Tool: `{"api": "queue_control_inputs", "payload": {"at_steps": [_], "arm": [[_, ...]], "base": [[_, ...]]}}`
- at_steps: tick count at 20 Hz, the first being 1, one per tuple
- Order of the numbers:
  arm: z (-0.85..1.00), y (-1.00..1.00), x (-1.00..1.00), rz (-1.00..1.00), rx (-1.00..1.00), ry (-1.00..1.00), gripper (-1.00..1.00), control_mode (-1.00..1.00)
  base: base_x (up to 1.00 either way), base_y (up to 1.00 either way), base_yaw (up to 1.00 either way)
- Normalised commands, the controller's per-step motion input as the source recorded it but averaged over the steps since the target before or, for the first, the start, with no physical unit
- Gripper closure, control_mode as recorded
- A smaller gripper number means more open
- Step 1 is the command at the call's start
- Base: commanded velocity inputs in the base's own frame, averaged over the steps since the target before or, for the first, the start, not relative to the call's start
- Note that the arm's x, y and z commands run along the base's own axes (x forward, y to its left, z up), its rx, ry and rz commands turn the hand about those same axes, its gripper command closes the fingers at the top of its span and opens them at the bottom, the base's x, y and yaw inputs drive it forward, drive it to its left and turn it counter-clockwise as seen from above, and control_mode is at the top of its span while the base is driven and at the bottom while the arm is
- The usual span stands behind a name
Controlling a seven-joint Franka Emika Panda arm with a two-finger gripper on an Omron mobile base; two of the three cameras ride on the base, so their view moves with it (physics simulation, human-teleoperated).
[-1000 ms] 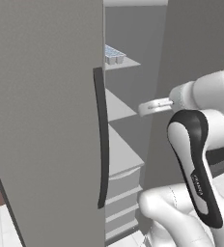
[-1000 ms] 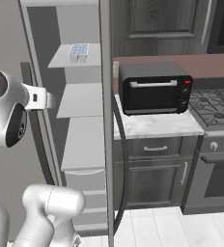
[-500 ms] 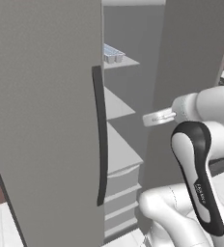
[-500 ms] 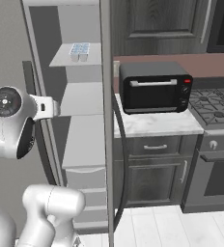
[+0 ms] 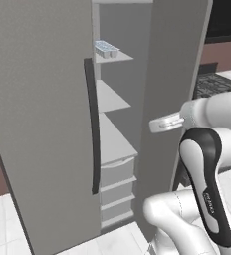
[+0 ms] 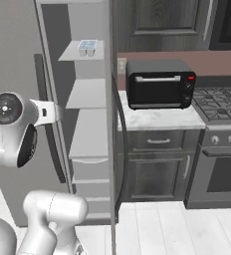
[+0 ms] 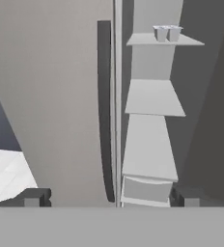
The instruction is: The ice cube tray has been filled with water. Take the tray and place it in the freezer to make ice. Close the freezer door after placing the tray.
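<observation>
The claw (image 7: 109, 198) hangs released, its two small dark tips set wide apart with nothing between them, well back from the tall grey two-door freezer (image 5: 48, 99). It faces the narrow open compartment, where white shelves (image 7: 155, 96) step down one below another to pale drawers (image 7: 145, 189) at the bottom.

The small white ice cube tray (image 6: 87, 47) with its pale-blue cells sits on the top shelf (image 6: 70, 54) inside that compartment, apart from the claw and high above it. In the left base view the tray (image 5: 106, 48) rests near the shelf's front edge.

The narrow grey freezer door (image 5: 170, 89) stands swung open, edge-on to me, to the right of the shelves. The plain grey door (image 7: 51, 96) beside it is shut, its long dark curved handle (image 5: 91, 127) running down next to the gap.

Off to the right, a black toaster oven (image 6: 160, 83) sits on a pale marble worktop (image 6: 157, 119) above dark wood cabinets (image 6: 157, 169), with a gas stove (image 6: 219, 99) further along.
</observation>
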Motion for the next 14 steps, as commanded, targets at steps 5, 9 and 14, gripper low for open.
{"api": "queue_control_inputs", "payload": {"at_steps": [5,9,14], "arm": [[0.00,-0.12,0.02,0.03,0.00,-0.02,-1.00,-1.00],[0.00,-0.71,-0.02,0.03,0.00,-0.16,-1.00,-1.00],[0.02,-0.89,-0.36,0.00,0.00,-0.26,-1.00,-1.00]], "base": [[0.01,-0.12,0.08],[0.00,0.00,0.00],[0.00,0.00,0.00]]}}
